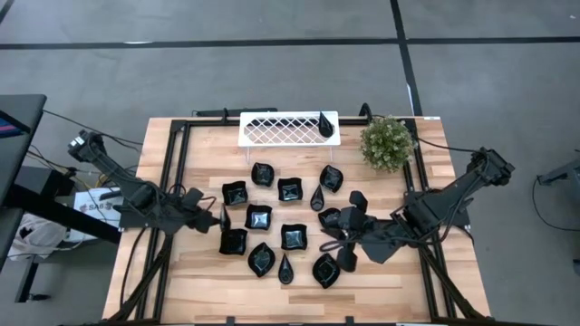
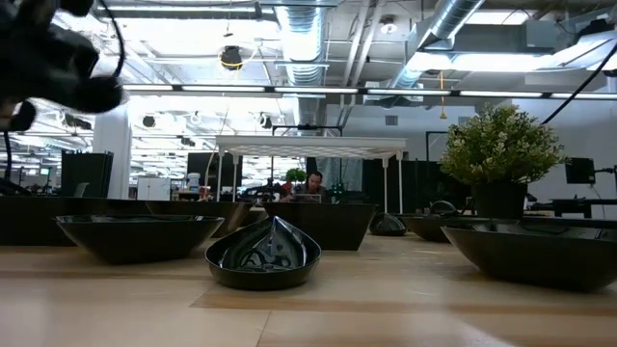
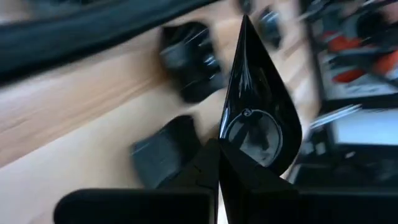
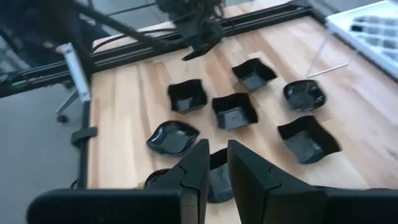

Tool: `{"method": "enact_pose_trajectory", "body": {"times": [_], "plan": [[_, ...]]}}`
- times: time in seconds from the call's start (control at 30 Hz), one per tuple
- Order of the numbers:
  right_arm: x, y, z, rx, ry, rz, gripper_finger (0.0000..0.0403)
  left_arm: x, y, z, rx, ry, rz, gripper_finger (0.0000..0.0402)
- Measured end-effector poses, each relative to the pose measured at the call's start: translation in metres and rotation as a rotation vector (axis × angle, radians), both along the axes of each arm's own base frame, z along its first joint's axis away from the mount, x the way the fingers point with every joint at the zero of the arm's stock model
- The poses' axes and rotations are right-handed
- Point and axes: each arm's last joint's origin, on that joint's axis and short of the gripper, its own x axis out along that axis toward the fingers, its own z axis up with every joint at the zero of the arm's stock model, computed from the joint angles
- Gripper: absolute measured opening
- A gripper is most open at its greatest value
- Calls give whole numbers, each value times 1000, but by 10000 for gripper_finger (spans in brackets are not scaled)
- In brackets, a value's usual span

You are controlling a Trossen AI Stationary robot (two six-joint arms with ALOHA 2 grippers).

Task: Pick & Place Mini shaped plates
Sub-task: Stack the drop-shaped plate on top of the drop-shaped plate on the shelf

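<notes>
The left gripper [image 1: 217,217] pinches a teardrop plate [image 3: 258,112] above the bench's [image 1: 426,281] left side; the right gripper [image 1: 340,246], jaws narrowly apart, hovers over plates near the right edge.

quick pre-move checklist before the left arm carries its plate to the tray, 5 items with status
1. Left gripper shut on the glossy black teardrop plate: ok.
2. Held plate lifted off the wooden table: ok, it hangs above the boards in the left wrist view.
3. White lattice tray has free space: ok, only one black teardrop dish sits at its right end.
4. Right gripper away from the left arm's way to the tray: ok, it hovers over the plates on the right.
5. Right gripper empty: ok.
</notes>
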Motion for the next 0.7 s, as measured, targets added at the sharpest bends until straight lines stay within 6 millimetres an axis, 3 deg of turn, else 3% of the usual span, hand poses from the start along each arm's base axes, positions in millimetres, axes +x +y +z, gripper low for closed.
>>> {"method": "enact_pose_trajectory", "body": {"times": [0.27, 0.53, 0.7], "plan": [[25, -10, -5, -23, -73, -142, 54, 39, -10, 10, 78, -135, -7, 3], [62, 3, -37, -44, -58, -173, 54, 97, -31, 31, 262, -134, -12, 3], [74, 12, -50, -99, -100, -258, 54, 125, -39, 35, 339, -99, -59, 3]]}}
